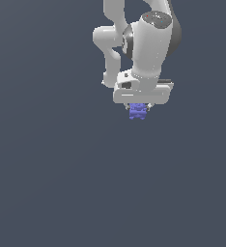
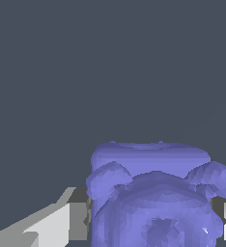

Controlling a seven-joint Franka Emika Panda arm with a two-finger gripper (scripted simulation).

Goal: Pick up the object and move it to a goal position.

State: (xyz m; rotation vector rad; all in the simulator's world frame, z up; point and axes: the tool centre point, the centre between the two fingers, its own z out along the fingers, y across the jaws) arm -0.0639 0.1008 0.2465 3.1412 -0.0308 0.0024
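Periwinkle-blue object [image 1: 138, 111] sits between the fingers [image 2: 69, 222] of the white gripper [image 1: 138, 108]. The gripper grasps it firmly.

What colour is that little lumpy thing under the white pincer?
Periwinkle blue all over, with darker shaded folds. The object shows best in the wrist view, between the pincer's fingers.

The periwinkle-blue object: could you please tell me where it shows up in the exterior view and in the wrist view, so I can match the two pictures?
Exterior view: the blue object sits just below the white gripper, above the picture's centre, slightly toward the exterior view's right.
Wrist view: the blue object looms large, between the two fingers.
Shared landmark: the gripper that flanks the object.
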